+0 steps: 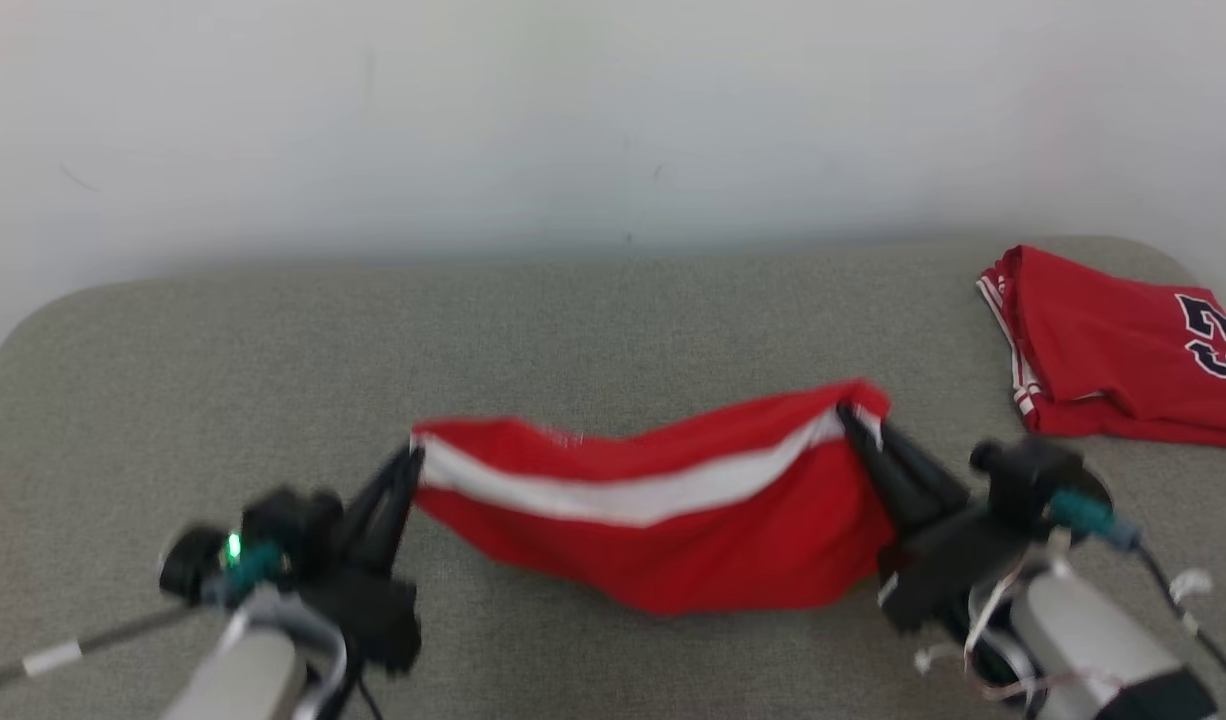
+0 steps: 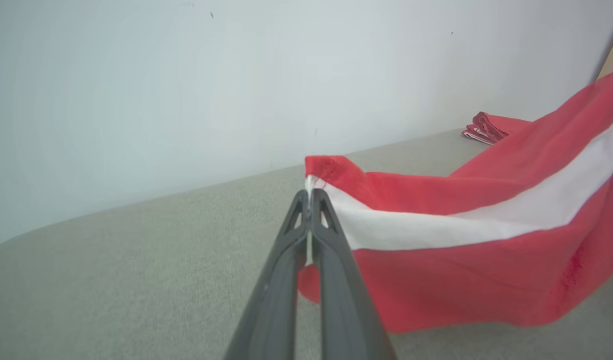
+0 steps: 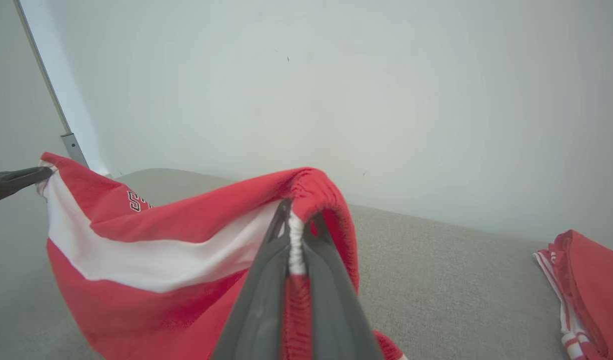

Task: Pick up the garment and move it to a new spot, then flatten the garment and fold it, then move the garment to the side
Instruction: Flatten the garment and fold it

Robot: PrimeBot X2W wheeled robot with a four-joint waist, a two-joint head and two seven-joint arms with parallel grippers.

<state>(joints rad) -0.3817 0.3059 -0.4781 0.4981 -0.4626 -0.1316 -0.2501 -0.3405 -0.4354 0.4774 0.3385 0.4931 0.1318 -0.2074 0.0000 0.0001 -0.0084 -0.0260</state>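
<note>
The garment (image 1: 663, 510) is red with a broad white stripe. It hangs stretched between my two grippers above the grey table (image 1: 573, 320), sagging in the middle. My left gripper (image 1: 411, 458) is shut on its left corner; the left wrist view has that gripper (image 2: 310, 194) pinching the white edge of the garment (image 2: 461, 235). My right gripper (image 1: 851, 412) is shut on the right corner. In the right wrist view the same gripper (image 3: 297, 222) clamps a bunched fold of the garment (image 3: 151, 250), and the other gripper's dark fingertips (image 3: 21, 177) hold the far corner.
A second red garment (image 1: 1123, 350) with dark numerals and striped trim lies folded at the table's right edge, also in the right wrist view as a red pile (image 3: 591, 285). A white wall (image 1: 613, 120) stands right behind the table. The table's far corners are rounded.
</note>
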